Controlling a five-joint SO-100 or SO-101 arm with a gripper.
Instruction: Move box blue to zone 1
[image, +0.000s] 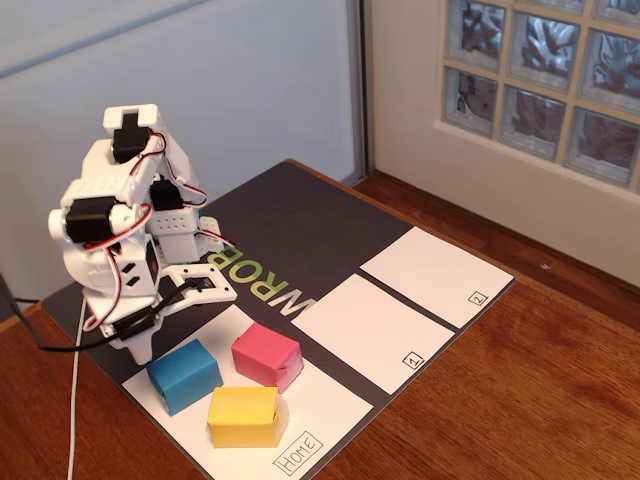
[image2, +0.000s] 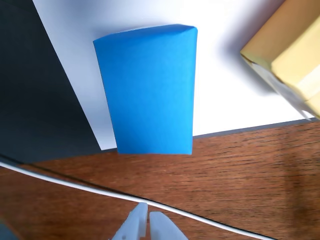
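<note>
The blue box (image: 184, 375) lies on the white sheet marked "Home" (image: 320, 405), at the sheet's left end in the fixed view, close to the foot of the white arm (image: 125, 240). A pink box (image: 267, 356) sits just to its right, and a yellow box (image: 244, 416) sits in front of the two, nearer the camera; the three are close together (whether any of them touch is hard to say from here).

Zone 1 (image: 365, 330), the white rectangle with a small boxed "1" in its corner, lies further right on the dark mat (image: 300, 220), with nothing on it. Beyond it lies the rectangle marked "2" (image: 430, 275), also bare. The mat rests on a wooden table (image: 540, 400).

The arm is folded low over the mat's left end, and the gripper (image2: 148, 217) points down near the blue box. In the wrist view the blue box (image2: 147, 90) fills the middle, with the yellow box (image2: 287, 60) at the right edge. The two white fingertips (image2: 137, 222) show at the bottom edge, pressed almost together with only a sliver of gap, and they hold nothing. A thin white cable (image2: 75, 184) runs across the wood between the fingertips and the blue box.
</note>
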